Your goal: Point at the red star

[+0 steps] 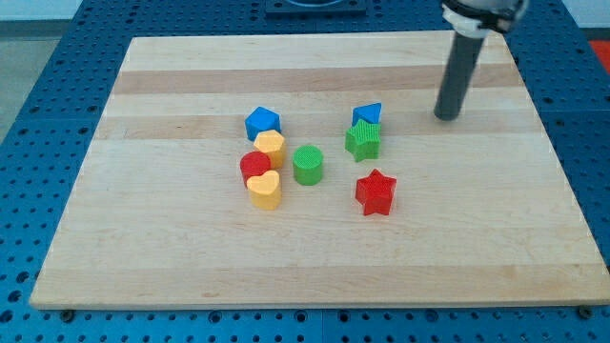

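The red star (376, 192) lies on the wooden board (172, 238), right of the middle and toward the view's bottom. My tip (446, 116) touches the board at the upper right, well above and to the right of the red star, with a clear gap between them. The nearest blocks to the tip are the blue block (367, 114) and the green star (363, 140), both to its left.
A green cylinder (308, 164) stands left of the red star. Further left is a cluster: a blue pentagon-like block (262, 122), a yellow block (272, 146), a red block (254, 166) and a yellow heart (265, 190). Blue pegboard surrounds the board.
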Action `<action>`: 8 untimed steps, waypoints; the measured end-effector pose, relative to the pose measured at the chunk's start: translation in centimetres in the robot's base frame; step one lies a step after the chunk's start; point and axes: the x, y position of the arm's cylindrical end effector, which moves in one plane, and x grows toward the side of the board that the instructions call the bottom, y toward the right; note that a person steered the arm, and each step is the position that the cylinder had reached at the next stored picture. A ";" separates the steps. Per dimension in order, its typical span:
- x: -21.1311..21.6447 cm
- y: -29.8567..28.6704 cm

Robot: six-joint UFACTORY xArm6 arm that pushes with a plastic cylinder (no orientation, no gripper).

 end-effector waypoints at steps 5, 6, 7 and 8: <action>15.1 -2.1; 16.0 -5.2; 16.0 -7.5; 16.0 -8.4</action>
